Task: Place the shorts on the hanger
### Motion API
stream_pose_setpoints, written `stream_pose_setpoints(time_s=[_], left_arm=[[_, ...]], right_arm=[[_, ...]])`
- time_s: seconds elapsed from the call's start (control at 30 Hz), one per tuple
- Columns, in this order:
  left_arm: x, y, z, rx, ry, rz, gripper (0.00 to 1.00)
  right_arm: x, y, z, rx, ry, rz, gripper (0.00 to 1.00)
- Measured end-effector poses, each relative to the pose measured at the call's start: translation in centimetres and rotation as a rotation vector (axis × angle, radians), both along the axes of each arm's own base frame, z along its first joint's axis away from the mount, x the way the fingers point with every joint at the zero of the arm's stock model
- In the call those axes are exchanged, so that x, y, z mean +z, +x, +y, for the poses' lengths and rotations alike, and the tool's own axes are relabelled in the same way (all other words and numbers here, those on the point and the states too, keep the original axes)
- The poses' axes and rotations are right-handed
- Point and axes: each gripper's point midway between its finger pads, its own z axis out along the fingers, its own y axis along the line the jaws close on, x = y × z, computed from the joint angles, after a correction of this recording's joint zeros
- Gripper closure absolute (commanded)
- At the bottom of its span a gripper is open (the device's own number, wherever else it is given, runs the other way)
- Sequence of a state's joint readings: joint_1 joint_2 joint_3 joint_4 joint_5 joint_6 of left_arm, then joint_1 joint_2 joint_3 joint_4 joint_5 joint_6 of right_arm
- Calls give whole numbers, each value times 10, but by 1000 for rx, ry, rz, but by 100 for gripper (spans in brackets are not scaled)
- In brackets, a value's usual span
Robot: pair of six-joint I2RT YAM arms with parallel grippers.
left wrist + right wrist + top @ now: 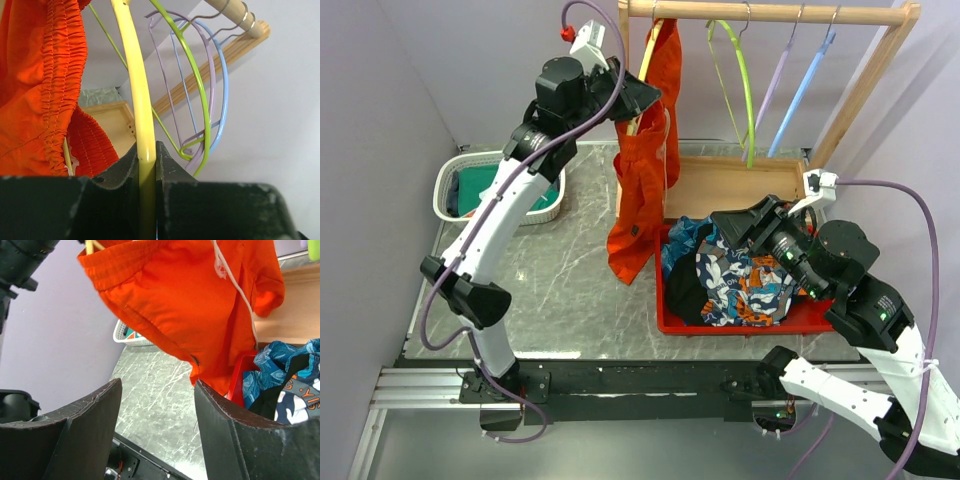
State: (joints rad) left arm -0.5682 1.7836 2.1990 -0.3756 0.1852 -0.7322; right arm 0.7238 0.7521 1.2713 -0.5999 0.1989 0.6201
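Judging by the grip, the left gripper [146, 156], clamped on the yellow hanger [134, 75], should hold it level under the rail [770, 12] so nothing slides off. The right gripper [157, 390] hangs with fingers apart near the counter's right edge. The shorts [640, 190], bright orange with a gathered waist and a white drawstring [235, 285], drape over the hanger by the far edge.

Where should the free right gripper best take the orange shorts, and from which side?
Probably the loose lower hem of the shorts, approached from the red bin side. It hangs free below the yellow hanger, which the left gripper clamps, and the open right gripper faces it.
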Motion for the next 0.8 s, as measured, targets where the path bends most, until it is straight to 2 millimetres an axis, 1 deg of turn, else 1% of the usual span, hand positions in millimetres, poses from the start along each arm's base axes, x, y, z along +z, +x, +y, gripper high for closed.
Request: stream_pose_setpoints(time_s=[0.13, 0.3, 0.43, 0.47, 0.5, 0.57, 0.6, 0.67, 0.7, 0.73, 0.77, 0.8], left_arm=[[-4, 14, -1, 12, -16, 11, 99], [-13, 33, 6, 36, -28, 34, 99], [-19, 42, 13, 36, -33, 54, 99], [-20, 43, 15, 32, -34, 58, 96], [-20, 44, 16, 28, -37, 63, 83], [-23, 46, 18, 22, -40, 70, 71], [-24, 46, 18, 18, -42, 69, 56], [-25, 46, 18, 10, -41, 53, 39], [-25, 44, 18, 4, -40, 54, 23], [-24, 41, 18, -2, -36, 50, 14], [-22, 38, 19, -4, -29, 38, 1], [-19, 34, 21, -7, -28, 33, 3]], right_arm=[[-1, -1, 0, 5, -2, 3, 33], [-3, -3, -2, 5, -6, 9, 33], [-2, -5, -3, 5, -1, 8, 33], [-2, -5, -3, 5, 0, 8, 33], [-2, -5, -3, 5, 1, 8, 33], [-2, -5, -3, 5, 2, 9, 32], [-3, -5, -3, 4, 2, 11, 32], [-4, -5, -3, 4, 2, 14, 31], [-4, -5, -3, 4, 1, 15, 31], [-5, -5, -3, 4, 0, 17, 30], [-7, -4, -2, 3, -2, 19, 30], [-8, -4, -2, 3, -5, 22, 30]])
